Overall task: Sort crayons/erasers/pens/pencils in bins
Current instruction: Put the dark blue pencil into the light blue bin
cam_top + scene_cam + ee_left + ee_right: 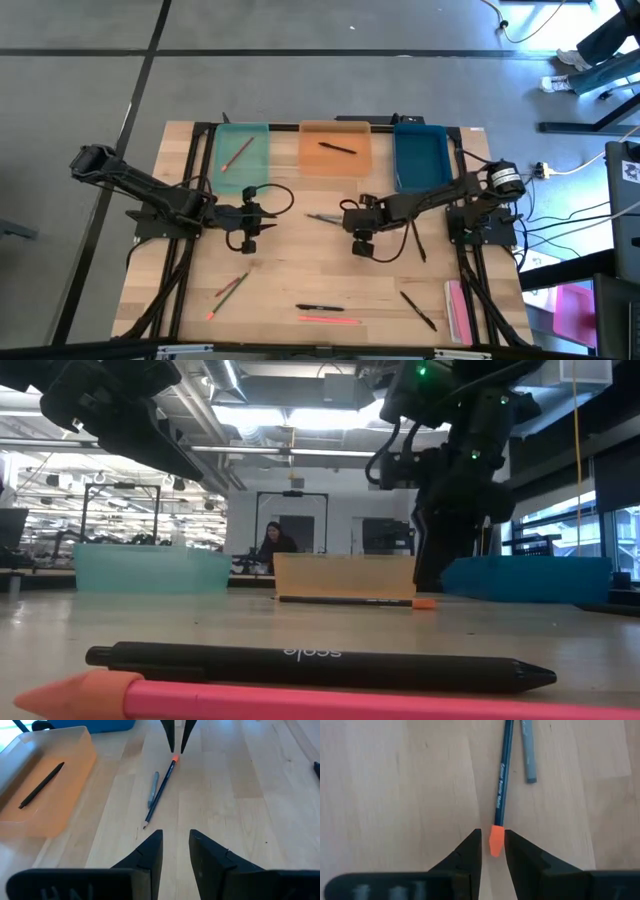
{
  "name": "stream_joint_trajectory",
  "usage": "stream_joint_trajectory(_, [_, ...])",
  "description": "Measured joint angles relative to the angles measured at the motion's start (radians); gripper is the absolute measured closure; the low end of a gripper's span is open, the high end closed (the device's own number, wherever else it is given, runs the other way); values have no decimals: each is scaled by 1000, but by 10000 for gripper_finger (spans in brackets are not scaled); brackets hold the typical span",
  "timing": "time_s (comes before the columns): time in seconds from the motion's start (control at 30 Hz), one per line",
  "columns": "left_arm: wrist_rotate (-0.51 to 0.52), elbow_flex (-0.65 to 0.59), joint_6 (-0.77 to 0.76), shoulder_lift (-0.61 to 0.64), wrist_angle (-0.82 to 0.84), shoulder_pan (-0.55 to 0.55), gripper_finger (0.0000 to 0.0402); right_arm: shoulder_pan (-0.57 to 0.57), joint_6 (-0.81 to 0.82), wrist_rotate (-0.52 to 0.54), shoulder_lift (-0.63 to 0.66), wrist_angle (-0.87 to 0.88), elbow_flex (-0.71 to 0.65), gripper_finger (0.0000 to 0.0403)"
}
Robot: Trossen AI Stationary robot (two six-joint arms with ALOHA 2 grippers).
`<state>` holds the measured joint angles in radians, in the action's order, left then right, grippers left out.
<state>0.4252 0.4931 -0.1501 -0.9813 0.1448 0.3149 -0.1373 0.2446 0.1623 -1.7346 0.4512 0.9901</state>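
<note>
Centrally in the high view, pencils, pens and bins surround both arms; the right pincer straddles a blue pencil's orange eraser, not yet clenched; the left pincer is released.

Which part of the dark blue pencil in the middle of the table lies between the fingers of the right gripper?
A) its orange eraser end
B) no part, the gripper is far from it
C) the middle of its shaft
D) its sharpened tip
A: in the right wrist view the right gripper has its fingers on either side of the orange eraser end of the dark blue pencil.
</note>
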Motion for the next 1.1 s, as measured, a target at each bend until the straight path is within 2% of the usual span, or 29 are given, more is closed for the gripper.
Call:
stream_joint_trajectory(0.57, [0, 0, 3, 0, -1, 0, 314, 7, 11, 3, -73, -19, 1, 315])
stream_joint_trajectory(1.1, [0, 0, 3, 0, -1, 0, 314, 7, 33, 5, -85, -18, 3, 318])
